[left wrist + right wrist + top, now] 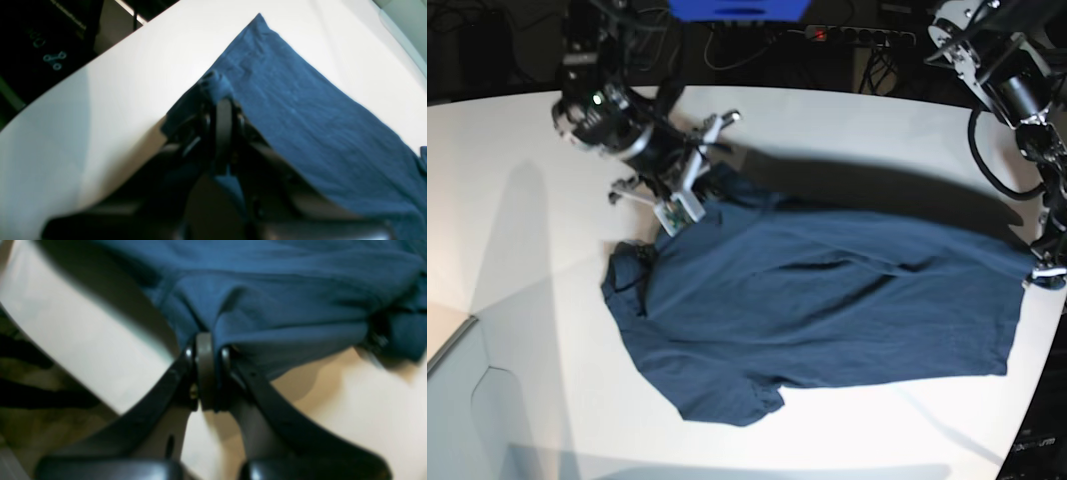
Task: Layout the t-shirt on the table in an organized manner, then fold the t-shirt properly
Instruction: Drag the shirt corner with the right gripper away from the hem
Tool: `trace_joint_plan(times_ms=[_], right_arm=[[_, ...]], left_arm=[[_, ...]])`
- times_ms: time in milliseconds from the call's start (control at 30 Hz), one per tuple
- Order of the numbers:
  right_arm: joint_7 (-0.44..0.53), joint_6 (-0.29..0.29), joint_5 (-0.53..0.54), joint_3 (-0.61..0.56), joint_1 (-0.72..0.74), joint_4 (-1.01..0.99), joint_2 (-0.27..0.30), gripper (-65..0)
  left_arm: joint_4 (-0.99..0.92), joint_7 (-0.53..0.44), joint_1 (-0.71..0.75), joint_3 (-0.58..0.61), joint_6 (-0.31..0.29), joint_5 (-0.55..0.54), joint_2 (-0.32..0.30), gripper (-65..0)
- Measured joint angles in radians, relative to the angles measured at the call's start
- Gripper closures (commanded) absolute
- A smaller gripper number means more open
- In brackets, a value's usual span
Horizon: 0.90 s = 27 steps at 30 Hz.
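the right gripper (208, 340) is closed tight on a pinch of the t-shirt (827, 300), cloth bunching up just past its fingertips; the left gripper (222, 100) is likewise clamped shut on a fold of the same shirt near one of its corners. in the base view the right gripper (689, 185) sits over the shirt's upper corner and the left gripper (1047, 272) at the shirt's far side edge, right by the curved rim of the table (507, 230). between the two grippers the dark navy shirt lies spread but wrinkled across the white top, a long crease running through its middle, one sleeve sticking out below the right gripper and another at the shirt's lower edge. away from the right gripper, toward the outer side of its arm, the table is bare and wide; ahead of the left gripper the white surface also runs open beyond the shirt's pointed corner, while just beside that gripper the tabletop ends. beyond the table's far edge the room is dark, with cables and a power strip (862, 36) between the two arms.
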Motion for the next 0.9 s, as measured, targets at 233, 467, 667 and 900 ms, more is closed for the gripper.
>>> trace_joint_plan(times_ms=[233, 467, 667, 900], right_arm=[[0.002, 0.0, -0.002, -0.1, -0.145, 0.02, -0.001, 0.0], [0.004, 0.0, 0.005, -0.169, -0.158, -0.078, 0.0, 0.0], [-0.002, 0.0, -0.002, -0.164, -0.146, -0.162, 0.0, 0.0], [0.011, 0.0, -0.001, -0.113, -0.128, -0.158, 0.004, 0.0]], left_arm=[[0.002, 0.0, 0.015, -0.002, -0.002, -0.006, 0.0, -0.1], [0.1, 0.007, 0.086, -0.069, -0.001, -0.003, 0.011, -0.1], [0.128, 0.006, 0.125, -0.098, -0.001, -0.004, 0.031, -0.5], [0.129, 0.01, 0.203, -0.092, -0.001, -0.129, 0.048, -14.8]])
